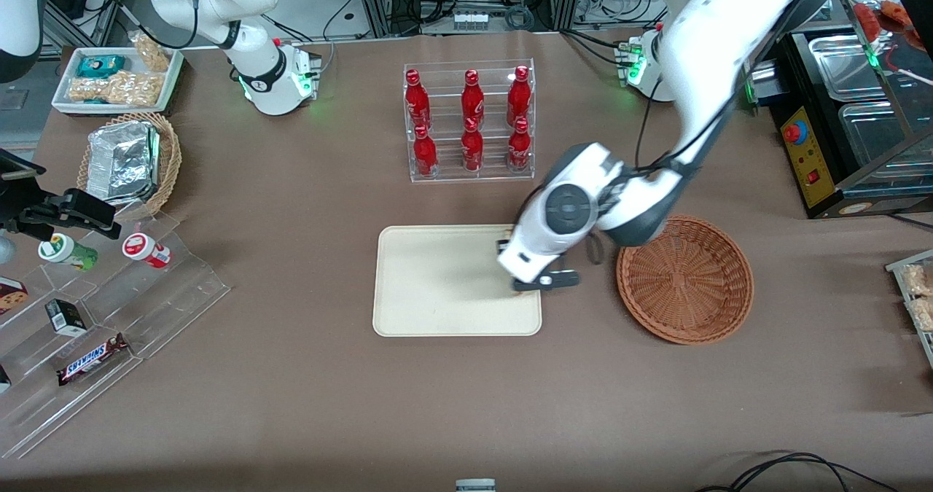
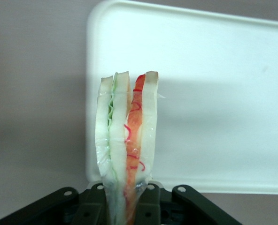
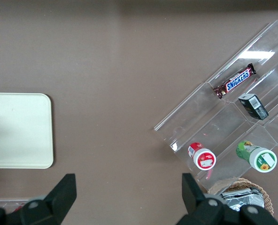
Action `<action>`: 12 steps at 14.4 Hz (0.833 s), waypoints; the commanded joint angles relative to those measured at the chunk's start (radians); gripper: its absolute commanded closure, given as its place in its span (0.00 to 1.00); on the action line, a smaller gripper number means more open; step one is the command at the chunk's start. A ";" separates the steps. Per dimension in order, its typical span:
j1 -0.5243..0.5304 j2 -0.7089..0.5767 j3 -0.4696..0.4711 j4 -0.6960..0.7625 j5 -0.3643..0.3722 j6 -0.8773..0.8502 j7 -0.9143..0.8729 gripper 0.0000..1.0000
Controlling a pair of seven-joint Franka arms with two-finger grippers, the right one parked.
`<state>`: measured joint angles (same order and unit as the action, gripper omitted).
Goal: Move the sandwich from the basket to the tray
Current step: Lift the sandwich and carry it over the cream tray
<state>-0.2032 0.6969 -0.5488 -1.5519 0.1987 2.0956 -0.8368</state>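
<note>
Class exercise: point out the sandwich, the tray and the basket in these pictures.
sandwich (image 2: 127, 140), left wrist view, on its orange filling layer, held by the gripper (image 2: 129, 206).
tray (image 1: 437, 280), front view, on its bare floor.
basket (image 1: 685, 280), front view, on its woven floor.

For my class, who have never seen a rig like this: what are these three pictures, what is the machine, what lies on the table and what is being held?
Two white robot arms stand at a brown table. One picture looks down from the front; the other two come from cameras on each arm's wrist. The working arm's end effector is over the edge of the cream tray, shut on a wrapped sandwich, seen close up in its wrist view. Beside the tray sits a reddish wicker basket, with nothing visible in it. Also on the table: a rack of red bottles and a clear stand of snacks.
</note>
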 commanded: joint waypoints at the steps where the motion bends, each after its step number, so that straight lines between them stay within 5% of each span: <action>1: -0.083 0.097 -0.002 0.137 0.077 -0.020 -0.056 0.86; 4: -0.162 0.160 0.010 0.203 0.146 -0.025 -0.125 0.81; 12: -0.231 0.225 0.046 0.288 0.181 -0.061 -0.127 0.79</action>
<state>-0.4128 0.8948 -0.5190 -1.3238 0.3382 2.0765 -0.9553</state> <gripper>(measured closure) 0.784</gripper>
